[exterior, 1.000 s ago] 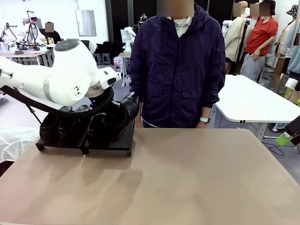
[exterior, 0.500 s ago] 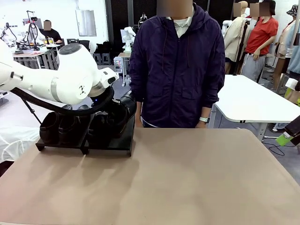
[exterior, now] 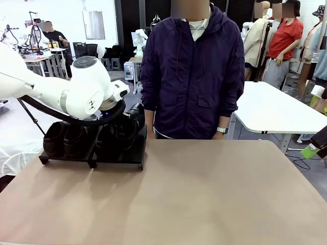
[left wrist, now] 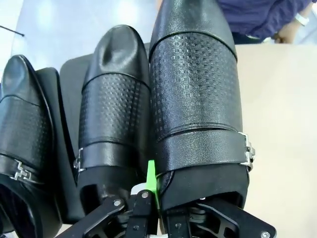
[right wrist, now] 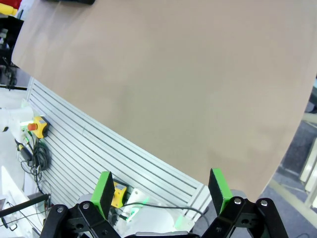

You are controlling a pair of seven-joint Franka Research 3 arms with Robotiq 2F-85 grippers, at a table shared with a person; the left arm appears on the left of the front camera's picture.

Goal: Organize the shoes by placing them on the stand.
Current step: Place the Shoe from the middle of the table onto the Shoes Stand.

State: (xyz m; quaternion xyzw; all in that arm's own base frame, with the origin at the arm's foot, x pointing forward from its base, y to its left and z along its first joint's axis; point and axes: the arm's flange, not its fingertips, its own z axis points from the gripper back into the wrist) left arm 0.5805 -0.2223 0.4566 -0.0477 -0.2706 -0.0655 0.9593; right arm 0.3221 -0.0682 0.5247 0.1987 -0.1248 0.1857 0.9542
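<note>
Front view, left to right: left arm reaches over the stand at the table's far-left corner; the shoes sit in a row on it, the rightmost shoe at the stand's right end, just in front of the person. Left wrist view adds what the arm hides: left gripper is clamped on the heel-side collar of that rightmost shoe, which lies toe-away beside its neighbour. Judged step: seating the fourth shoe. Next: confirm it rests flat on the platform, then let go and lift clear without nudging the neighbour. Right wrist view: right gripper, jaws spread and empty, off the table's edge.
</note>
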